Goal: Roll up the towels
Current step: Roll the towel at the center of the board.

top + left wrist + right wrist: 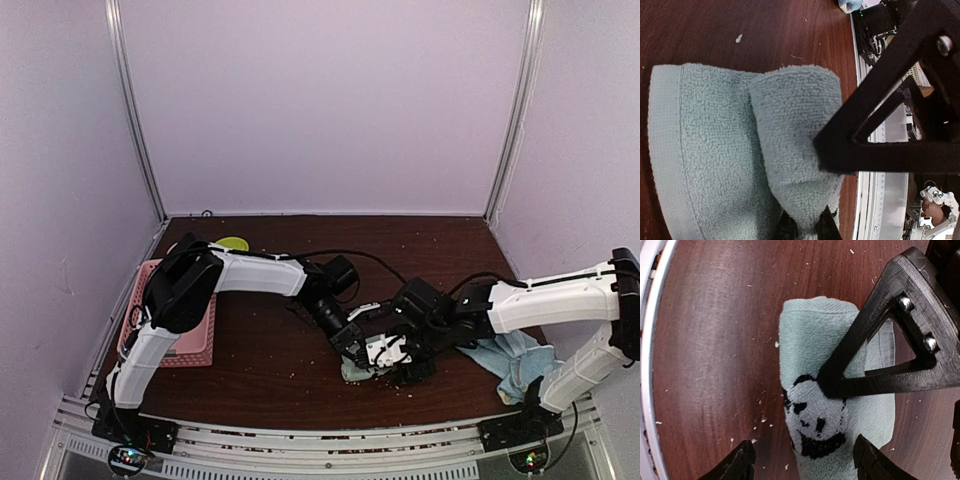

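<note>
Left arm [260, 272] and right arm [550, 300] stretch in low and meet over the mint green towel [810, 340], front middle of the bench [260, 370]

The panda print [815, 425] only shows up in the right wrist view. Right gripper [805, 460] is spread wide, straddling the towel. Left gripper [807, 229] looks pinched on its folded edge.

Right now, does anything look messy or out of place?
Pale crumbs litter the table around the mint towel, and a light blue towel lies crumpled in a heap at the near right edge.
</note>
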`<state>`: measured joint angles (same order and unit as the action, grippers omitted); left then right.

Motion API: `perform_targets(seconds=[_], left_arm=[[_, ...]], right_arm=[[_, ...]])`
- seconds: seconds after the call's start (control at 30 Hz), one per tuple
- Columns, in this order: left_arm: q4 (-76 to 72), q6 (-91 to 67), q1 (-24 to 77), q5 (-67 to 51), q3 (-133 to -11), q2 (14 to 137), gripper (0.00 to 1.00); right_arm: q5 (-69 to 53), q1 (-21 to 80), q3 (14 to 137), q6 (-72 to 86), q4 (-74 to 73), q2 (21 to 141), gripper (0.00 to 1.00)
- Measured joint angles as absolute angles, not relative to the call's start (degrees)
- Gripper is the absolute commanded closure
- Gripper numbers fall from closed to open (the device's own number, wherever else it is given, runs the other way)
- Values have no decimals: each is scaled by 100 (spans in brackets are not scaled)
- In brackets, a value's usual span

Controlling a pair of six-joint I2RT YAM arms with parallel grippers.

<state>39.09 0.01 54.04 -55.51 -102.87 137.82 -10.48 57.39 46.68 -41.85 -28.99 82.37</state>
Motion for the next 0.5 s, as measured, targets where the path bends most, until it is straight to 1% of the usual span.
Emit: perform_targets(seconds=[0.07, 0.2, 0.27, 0.3, 0.4, 0.5], left_arm=[[3909, 1, 5404, -5551, -10287, 13782, 95], [3911, 23, 5404, -5522, -10287, 13782, 73], [3916, 78, 5404, -5439, -10274, 13758, 67], [3913, 123, 5404, -5349, -10252, 13725, 66], [3844, 211, 5415, -4600, -9876, 13268, 61], [3752, 250, 5371, -3693, -9297, 12481, 57]], right_arm=[[-821, 5795, 4591, -4180, -2593, 8357, 37], [-539, 5870, 4506, -4237, -2202, 8615, 61], [-454, 5876, 4510, -4298, -2095, 8737, 72], [-440, 5876, 4515, -4381, -2078, 8774, 76], [-502, 5876, 4727, -4447, -2206, 8943, 82], [-720, 5846, 5030, -4484, -2541, 9124, 83]])
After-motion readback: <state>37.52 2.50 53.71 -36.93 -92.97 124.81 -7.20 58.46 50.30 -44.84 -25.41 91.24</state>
